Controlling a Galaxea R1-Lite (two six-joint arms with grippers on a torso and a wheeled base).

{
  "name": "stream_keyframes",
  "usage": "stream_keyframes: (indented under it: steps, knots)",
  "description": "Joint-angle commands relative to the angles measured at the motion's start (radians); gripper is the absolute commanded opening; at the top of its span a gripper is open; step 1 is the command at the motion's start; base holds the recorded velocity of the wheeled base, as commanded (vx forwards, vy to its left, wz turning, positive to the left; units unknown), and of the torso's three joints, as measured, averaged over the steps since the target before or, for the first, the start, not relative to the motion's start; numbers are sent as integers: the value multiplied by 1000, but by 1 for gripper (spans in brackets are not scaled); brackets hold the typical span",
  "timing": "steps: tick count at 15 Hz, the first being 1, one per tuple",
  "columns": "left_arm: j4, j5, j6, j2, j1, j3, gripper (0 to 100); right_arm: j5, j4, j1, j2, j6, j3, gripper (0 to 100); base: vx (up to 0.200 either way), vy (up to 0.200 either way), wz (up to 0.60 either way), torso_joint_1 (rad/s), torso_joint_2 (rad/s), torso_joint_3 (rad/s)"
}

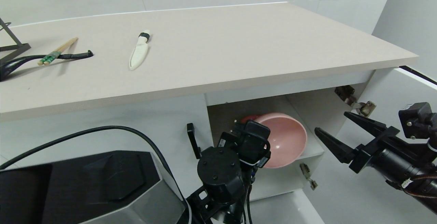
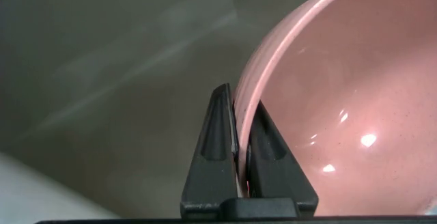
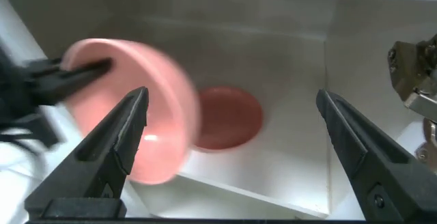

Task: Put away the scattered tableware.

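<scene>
The pink bowl (image 1: 285, 138) is tilted at the cabinet opening, its rim clamped in my left hand (image 2: 237, 108). Beyond that hand a red plate (image 3: 229, 118) lies on the cabinet shelf (image 3: 287, 176). My right hand (image 1: 330, 121) hangs released beside the bowl. Above both hands, chopsticks (image 1: 57, 51) and a sheathed knife (image 1: 139, 51) lie on the tabletop (image 1: 239, 39).

Glossy pink bowl (image 1: 286, 138), my matt left gripper (image 2: 240, 108)
The bowl looks glazed and smooth, with highlights; my gripper is matt black plastic; the countertop (image 1: 239, 39) is smooth and matt; the chopsticks (image 1: 58, 51) are wood, green-patterned at one end.
</scene>
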State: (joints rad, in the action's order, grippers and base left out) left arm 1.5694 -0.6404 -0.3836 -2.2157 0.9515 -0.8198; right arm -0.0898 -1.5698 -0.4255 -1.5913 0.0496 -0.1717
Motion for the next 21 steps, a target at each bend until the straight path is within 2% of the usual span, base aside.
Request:
stream_keyframes:
  steps: [1,3,6,13,14,18,21]
  knots:
    - [1,-1,6,-15,1,-53,0,-1,-1,-16,-19,-2,14,100,0,0,0,0,0,0]
    - [1,1,6,-7,18,-67,0,1,-1,-7,-87,-2,24,100,0,0,0,0,0,0]
    - [1,2,5,16,78,-65,0,4,-1,27,-115,-2,15,100,0,0,0,0,0,0]
    - [1,16,5,22,87,-62,0,2,-1,22,-73,-2,17,100,0,0,0,0,0,0]
    - [1,28,5,22,87,-59,0,1,-1,17,-67,-2,17,0,0,0,0,0,0,0]
    - [1,81,3,18,89,-59,0,2,-1,-2,-64,-2,15,0,0,0,0,0,0,0]
    - [1,85,5,13,90,-59,0,2,-1,-4,-61,-2,14,0,0,0,0,0,0,0]
